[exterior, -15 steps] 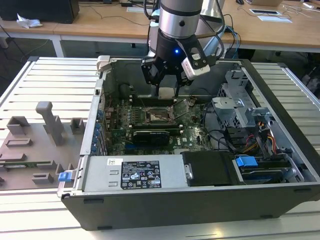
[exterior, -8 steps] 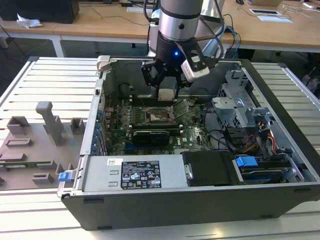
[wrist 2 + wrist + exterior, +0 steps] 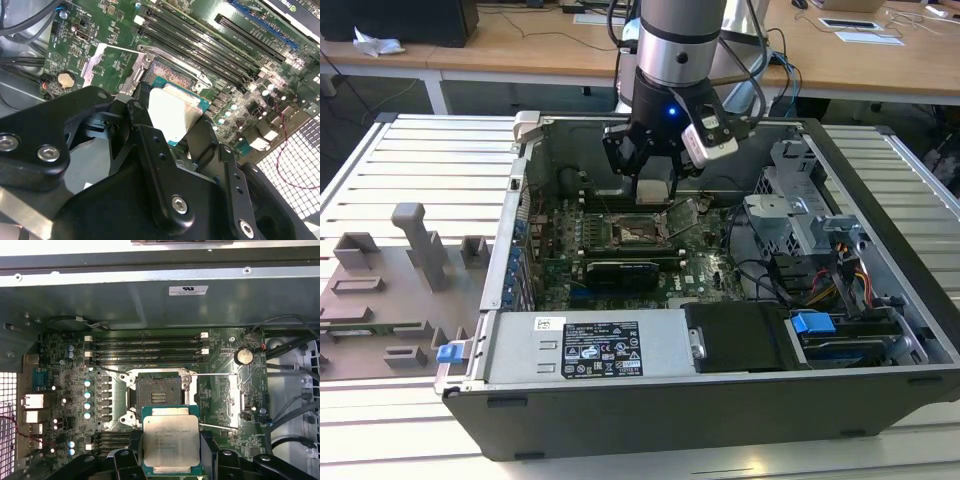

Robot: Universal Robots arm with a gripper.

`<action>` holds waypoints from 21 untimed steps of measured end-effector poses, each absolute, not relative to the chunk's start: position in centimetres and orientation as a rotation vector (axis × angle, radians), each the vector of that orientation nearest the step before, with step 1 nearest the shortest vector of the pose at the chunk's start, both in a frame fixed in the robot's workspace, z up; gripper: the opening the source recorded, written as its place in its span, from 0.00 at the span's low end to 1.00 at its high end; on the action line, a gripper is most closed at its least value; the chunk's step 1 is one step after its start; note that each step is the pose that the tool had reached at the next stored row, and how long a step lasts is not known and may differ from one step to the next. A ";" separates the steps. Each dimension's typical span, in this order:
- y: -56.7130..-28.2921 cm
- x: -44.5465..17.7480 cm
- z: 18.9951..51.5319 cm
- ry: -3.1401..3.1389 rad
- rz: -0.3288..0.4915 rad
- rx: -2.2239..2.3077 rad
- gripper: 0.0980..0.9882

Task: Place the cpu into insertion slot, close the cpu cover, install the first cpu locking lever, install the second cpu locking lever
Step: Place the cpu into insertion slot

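**Clerk:** Entry one, the gripper (image 3: 655, 180). Condition?

**Keeper:** Black, on the arm's end, hung inside the open computer case (image 3: 880, 300) over the green motherboard (image 3: 705, 270). It was pinched onto the cpu (image 3: 171, 442). In the first wrist view one of the fingers (image 3: 210, 452) pressed each of two opposite edges of the chip.

**Clerk:** Entry two, the cpu. Location?

**Keeper:** Held level in the claw, pale metal top upward, green edge showing round it. It was raised off the board and just beside the insertion slot (image 3: 159, 390), not seated in it.

**Clerk:** Entry three, the insertion slot.

**Keeper:** Square, with a dark centre and a black-and-metal rim. The centre was uncovered and bare in both wrist views.

**Clerk:** Entry four, the cpu cover (image 3: 94, 64).

**Keeper:** Silvery frame with a square window, swung open and tilted away from the slot. In the exterior view it stood on the slot's side toward that view's right.

**Clerk:** Entry five, the locking levers (image 3: 215, 374).

**Keeper:** Two thin wire rods, lying out over the board beside the slot, not latched.

**Clerk:** Sundries?

**Keeper:** Long black memory slots (image 3: 147, 346), in a row next to the socket.
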State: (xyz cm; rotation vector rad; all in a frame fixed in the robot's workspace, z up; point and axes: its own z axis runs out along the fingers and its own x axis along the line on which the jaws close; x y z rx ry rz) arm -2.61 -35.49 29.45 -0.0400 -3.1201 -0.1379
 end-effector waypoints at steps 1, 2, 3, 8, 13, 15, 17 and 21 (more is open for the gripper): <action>-35.5 -2.6 29.4 -3.120 -0.138 -0.040 0.50; -35.5 -2.6 29.3 -3.120 -0.138 -0.040 0.50; -35.5 -2.6 29.2 -3.120 -0.138 -0.040 0.50; -35.5 -2.6 28.8 -3.120 -0.138 -0.040 0.50; -35.5 -2.6 28.4 -3.120 -0.138 -0.040 0.50; -35.5 -2.6 28.2 -3.120 -0.138 -0.040 0.50; -35.5 -2.6 28.0 -3.120 -0.138 -0.040 0.50; -35.2 -2.6 27.8 -3.120 -0.133 -0.040 0.50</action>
